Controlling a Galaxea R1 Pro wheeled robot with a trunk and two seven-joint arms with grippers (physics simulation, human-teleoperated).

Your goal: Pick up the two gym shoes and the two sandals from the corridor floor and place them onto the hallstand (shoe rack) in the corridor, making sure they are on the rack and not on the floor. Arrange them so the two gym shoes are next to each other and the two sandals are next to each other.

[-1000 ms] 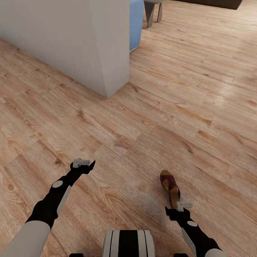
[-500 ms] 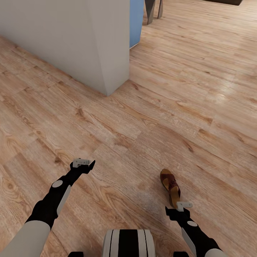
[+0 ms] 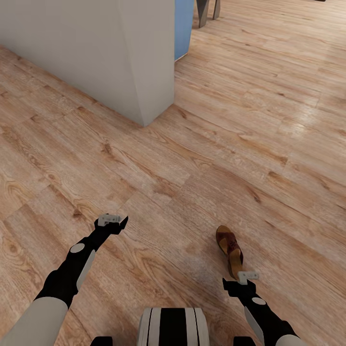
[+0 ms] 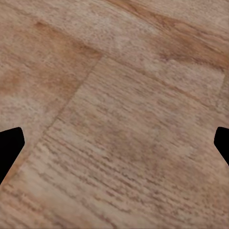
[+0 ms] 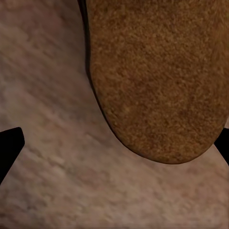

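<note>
One sandal (image 3: 230, 251) is lying flat on the corridor floor (image 3: 250, 144), sole down, heel end toward me and toe pointing away, just ahead of my right gripper (image 3: 241, 280). I am not seeing its partner, the gym shoes or the hallstand from here. In the right wrist view the sandal's tan footbed (image 5: 157, 76) is sitting close under the camera, with the dark tips of the fingers (image 5: 9, 145) spread wide at either side of the picture and nothing between them, so that hand is open and empty. I am judging that I am lining it up over the heel, since that end is nearest and the flat footbed gives little else to pinch.

My left gripper (image 3: 113, 222) is hovering over bare planks well apart from the sandal; its wrist view is giving me only wood grain (image 4: 119, 124) between the parted fingers (image 4: 8, 148), so it is open too and holding nothing. I am keeping it out of the way while the right arm works.

Beyond the sandal, the corner of a pale wall (image 3: 144, 96) is standing on the floor, with a blue panel (image 3: 183, 24) behind it.

Compared with a second ago, the wall corner is sitting slightly higher in the head view and the sandal too; I am reading that as the camera creeping, not the things moving. Both arms are keeping their pose.
</note>
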